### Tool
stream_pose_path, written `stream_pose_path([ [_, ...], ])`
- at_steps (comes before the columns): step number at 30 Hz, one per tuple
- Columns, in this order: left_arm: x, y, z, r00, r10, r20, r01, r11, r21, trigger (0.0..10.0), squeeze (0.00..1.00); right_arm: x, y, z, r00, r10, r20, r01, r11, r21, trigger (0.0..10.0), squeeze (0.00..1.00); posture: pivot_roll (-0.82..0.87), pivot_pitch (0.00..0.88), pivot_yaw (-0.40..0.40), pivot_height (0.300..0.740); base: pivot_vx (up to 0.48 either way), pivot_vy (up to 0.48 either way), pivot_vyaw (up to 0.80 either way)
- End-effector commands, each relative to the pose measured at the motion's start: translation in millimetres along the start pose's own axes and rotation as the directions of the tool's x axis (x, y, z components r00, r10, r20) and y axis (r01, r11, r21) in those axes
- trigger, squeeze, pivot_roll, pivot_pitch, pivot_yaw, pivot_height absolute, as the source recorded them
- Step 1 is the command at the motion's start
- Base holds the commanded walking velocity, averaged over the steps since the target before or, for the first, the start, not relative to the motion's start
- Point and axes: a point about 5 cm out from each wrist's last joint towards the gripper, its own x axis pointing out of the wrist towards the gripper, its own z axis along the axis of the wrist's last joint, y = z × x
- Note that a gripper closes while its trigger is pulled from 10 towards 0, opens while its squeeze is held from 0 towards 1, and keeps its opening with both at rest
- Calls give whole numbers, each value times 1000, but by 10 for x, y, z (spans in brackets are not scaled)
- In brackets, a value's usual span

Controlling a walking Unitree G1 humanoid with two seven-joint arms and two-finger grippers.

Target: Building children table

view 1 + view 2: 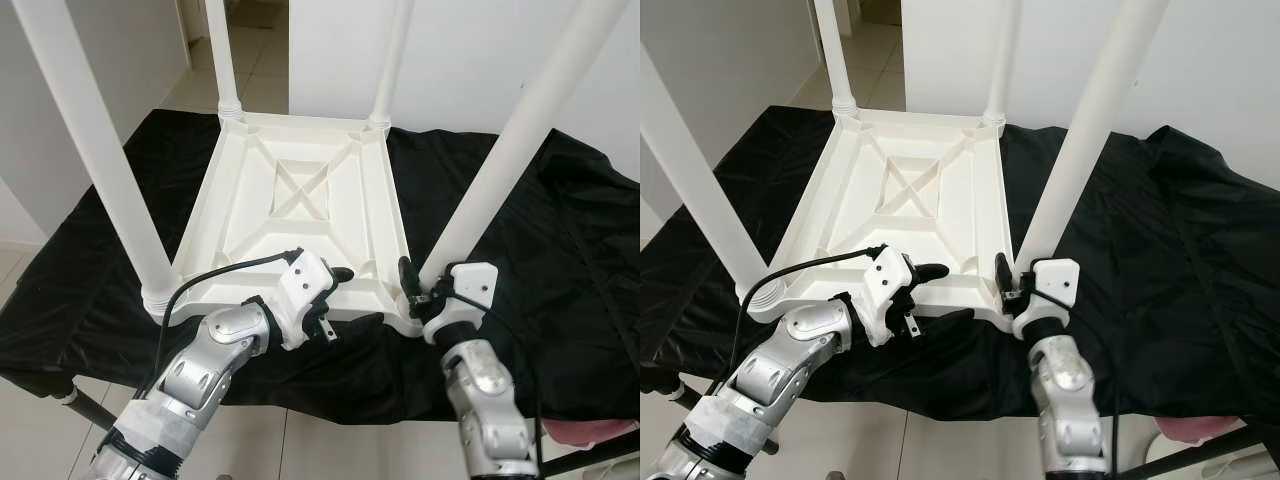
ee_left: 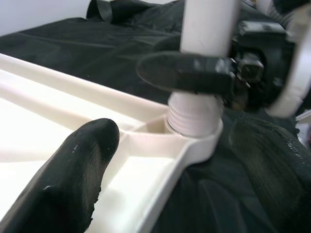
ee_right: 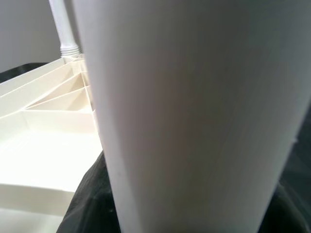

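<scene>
Children's table (image 1: 300, 215), white plastic, lies upside down on a black cloth (image 1: 560, 260) draped over the desk, its ribbed underside facing up. Four white legs stand up from the corner sockets: near-left leg (image 1: 95, 150), near-right leg (image 1: 520, 140), far-left leg (image 1: 222, 55), far-right leg (image 1: 392, 60).

Right hand (image 1: 420, 285) is at the near-right corner, clenched around the base of the near-right leg just above its threaded collar (image 2: 194, 114); one black finger (image 2: 184, 73) crosses the front of the leg in the left wrist view. The right wrist view looks straight onto the leg's white shaft.

Left hand (image 1: 335, 300) sits at the near edge of the table top, released, fingers spread: one finger (image 1: 340, 273) over the rim, the other below against the cloth. It grasps nothing.

Tiled floor (image 1: 250, 40) shows beyond the desk.
</scene>
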Motion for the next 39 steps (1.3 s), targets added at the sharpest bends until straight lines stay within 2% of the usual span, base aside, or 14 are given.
stream_pose_path([
  [1,11,-29,-1,996,-84,-3,84,996,1,10000,0,-57,14,-136,996,-33,-78,36,998,45,10000,0,-26,0,-8,740,0,0,0],
  [15,39,-2,23,996,-93,4,92,996,11,10000,0,-45,53,-108,996,-39,-86,42,999,25,10000,0,-23,0,-3,740,0,0,0],
  [16,37,4,23,996,-89,5,89,996,10,10000,0,-43,67,-100,996,-28,-82,30,999,31,10000,1000,-18,0,-6,740,0,0,0],
  [20,36,7,22,996,-87,5,87,996,9,10000,0,-40,63,-91,997,-24,-77,27,999,28,10000,1000,-18,0,-7,740,0,0,0],
  [26,37,-5,19,996,-88,6,88,996,7,10000,0,0,-30,-15,999,1,-39,-1,1000,7,10000,1000,-18,0,-9,740,0,0,0],
  [29,45,-3,24,996,-88,8,88,996,8,10000,0,39,-55,33,997,71,-16,-71,997,-3,10000,1000,-22,0,-14,740,0,0,0],
  [31,45,-3,24,996,-88,8,88,996,8,10000,0,39,-55,33,997,71,-16,-71,997,-3,10000,1000,-22,0,-14,740,0,0,0],
  [32,52,-5,30,996,-89,9,89,996,9,10000,0,57,-76,53,993,115,-5,-115,993,-4,10000,0,-25,0,-19,740,0,0,0],
  [35,60,-19,35,996,-92,14,92,996,2,10000,0,77,-109,76,985,175,7,-175,985,-14,10000,0,-28,0,-22,740,0,0,0],
  [37,83,-55,32,995,-101,16,101,995,-3,10000,0,102,-164,108,953,304,13,-303,952,-48,10000,0,-35,0,-29,740,0,0,0],
  [39,83,-55,32,995,-101,16,101,995,-3,10000,0,102,-164,108,953,304,13,-303,952,-48,10000,0,-35,0,-29,740,0,0,0],
])
